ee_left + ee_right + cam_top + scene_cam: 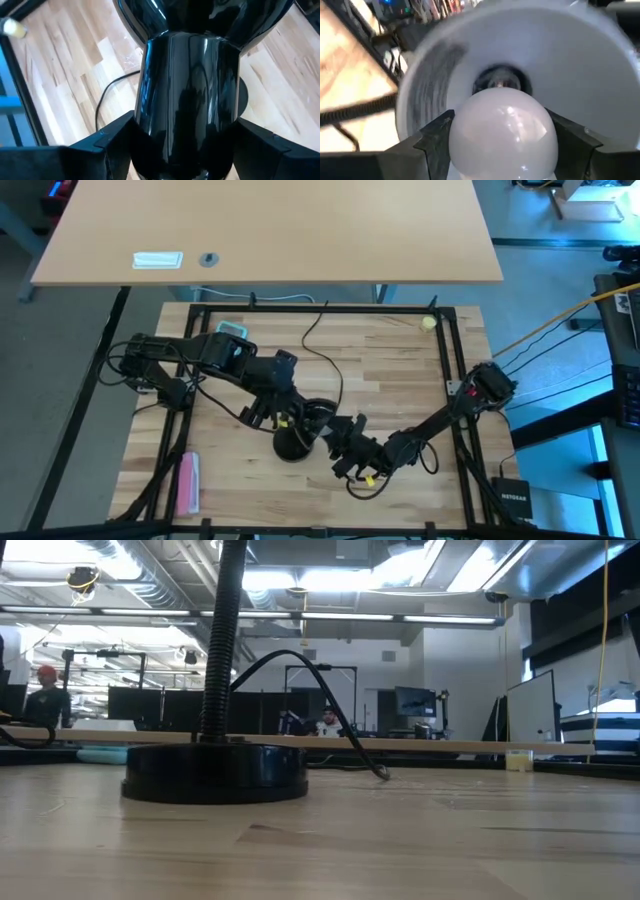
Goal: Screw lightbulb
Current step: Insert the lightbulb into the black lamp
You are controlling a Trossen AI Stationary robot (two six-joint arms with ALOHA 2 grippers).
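Black lamp stands mid-table on wood top. Left gripper clamped on lamp's glossy neck, one finger each side. Right gripper clamped on white lightbulb, bulb at mouth of white-lined shade, facing socket. Lamp cord trails toward table's far edge. Round base flat on table.

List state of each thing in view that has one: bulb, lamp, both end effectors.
lightbulb: held between the right fingers, in front of the socket, not yet seated.
lamp shade: white inside, socket empty, facing the bulb.
lamp neck: clamped by the left end effector.
lamp base: flat on the table.
left end effector: shut on the lamp.
right end effector: shut on the lightbulb.
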